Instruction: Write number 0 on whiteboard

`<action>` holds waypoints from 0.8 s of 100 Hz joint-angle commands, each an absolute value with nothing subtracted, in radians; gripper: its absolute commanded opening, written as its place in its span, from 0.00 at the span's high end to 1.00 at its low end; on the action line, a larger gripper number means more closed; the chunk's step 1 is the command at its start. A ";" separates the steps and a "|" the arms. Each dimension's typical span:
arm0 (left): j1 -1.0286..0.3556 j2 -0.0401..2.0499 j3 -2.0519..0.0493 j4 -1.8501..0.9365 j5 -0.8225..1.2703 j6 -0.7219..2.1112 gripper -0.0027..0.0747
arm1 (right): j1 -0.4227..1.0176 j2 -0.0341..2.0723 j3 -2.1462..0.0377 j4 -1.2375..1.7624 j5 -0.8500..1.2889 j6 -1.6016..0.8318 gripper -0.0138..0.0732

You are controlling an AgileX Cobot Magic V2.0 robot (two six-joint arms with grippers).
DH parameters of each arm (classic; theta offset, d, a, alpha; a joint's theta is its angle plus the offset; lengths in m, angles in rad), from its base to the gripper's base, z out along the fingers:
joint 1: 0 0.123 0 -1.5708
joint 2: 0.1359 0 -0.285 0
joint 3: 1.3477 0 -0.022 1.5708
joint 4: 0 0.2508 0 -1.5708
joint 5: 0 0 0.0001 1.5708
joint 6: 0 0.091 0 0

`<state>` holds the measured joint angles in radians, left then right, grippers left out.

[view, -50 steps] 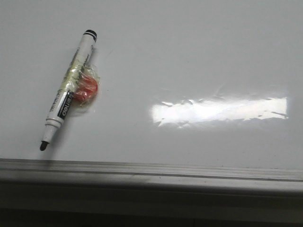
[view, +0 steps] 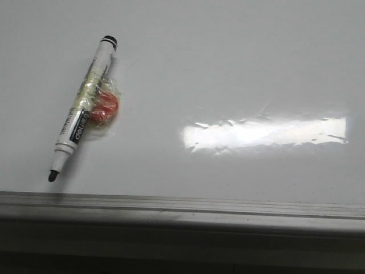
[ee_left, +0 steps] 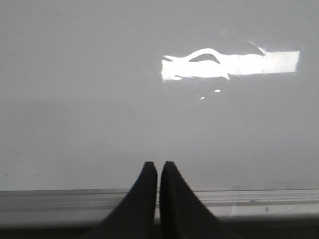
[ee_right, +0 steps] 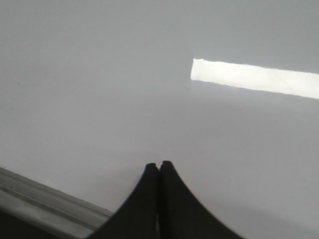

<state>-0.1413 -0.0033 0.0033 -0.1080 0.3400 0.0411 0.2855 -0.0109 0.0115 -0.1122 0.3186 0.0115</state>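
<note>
Glossy white whiteboard (view: 228,68) fills the front view, grey metal rail (view: 182,208) along its near edge; a bright rectangular glare patch (view: 265,134) sits right of centre, its edges ragged; a black-tipped marker (view: 82,111) lies on the board at left, cap off, tip toward the rail, tail slanting up and right; a crumpled clear wrap with something red-orange inside (view: 104,107) touches the marker's middle, contents too blurred to name; label text on the barrel mostly unreadable; no drawn number 0 can be made out on any part of the board in view.

Left wrist view: left gripper (ee_left: 158,167) over the board just inside the rail, dark fingers pressed nearly together with only a thin slit between, pinching nothing; a curved shape breaks the glare there, source unclear.

Right wrist view: right gripper (ee_right: 159,167) over bare board, fingertips closed against each other, nothing between; rail cut off at the corner; neither arm shows in the front view.
</note>
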 commanded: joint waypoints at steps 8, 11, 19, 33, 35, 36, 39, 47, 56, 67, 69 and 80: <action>-0.139 -0.033 0.035 -0.121 0.299 0.030 0.99 | 0.282 -0.030 0.025 -0.114 0.284 0.010 0.92; -0.139 -0.033 0.035 -0.121 0.299 0.030 0.99 | 0.282 -0.030 0.025 -0.114 0.284 0.010 0.92; -0.139 -0.033 0.035 -0.121 0.299 0.030 0.99 | 0.282 -0.030 0.025 -0.114 0.284 0.010 0.92; -0.139 -0.033 0.035 -0.121 0.299 0.030 0.99 | 0.282 -0.030 0.025 -0.114 0.284 0.010 0.92; -0.139 -0.033 0.035 -0.116 0.299 0.030 0.99 | 0.282 -0.030 0.025 -0.114 0.284 0.010 0.92; -0.139 -0.033 0.035 -0.114 0.299 0.030 0.99 | 0.282 -0.030 0.025 -0.114 0.284 0.010 0.92; -0.139 -0.033 0.035 -0.114 0.299 0.030 0.99 | 0.282 -0.030 0.025 -0.114 0.284 0.010 0.92; -0.139 -0.033 0.035 -0.114 0.299 0.030 0.99 | 0.282 -0.030 0.025 -0.114 0.284 0.010 0.92; -0.139 -0.033 0.035 -0.114 0.299 0.030 0.99 | 0.282 -0.030 0.025 -0.114 0.278 0.010 0.92; -0.139 -0.033 0.035 -0.114 0.299 0.030 0.99 | 0.282 -0.030 0.025 -0.114 0.177 0.010 0.92; -0.139 -0.033 0.035 -0.114 0.299 0.030 0.99 | 0.282 -0.030 0.025 -0.112 0.149 0.010 0.92; -0.139 -0.033 0.035 -0.105 0.296 0.030 0.99 | 0.282 -0.030 0.025 -0.102 -0.015 0.010 0.92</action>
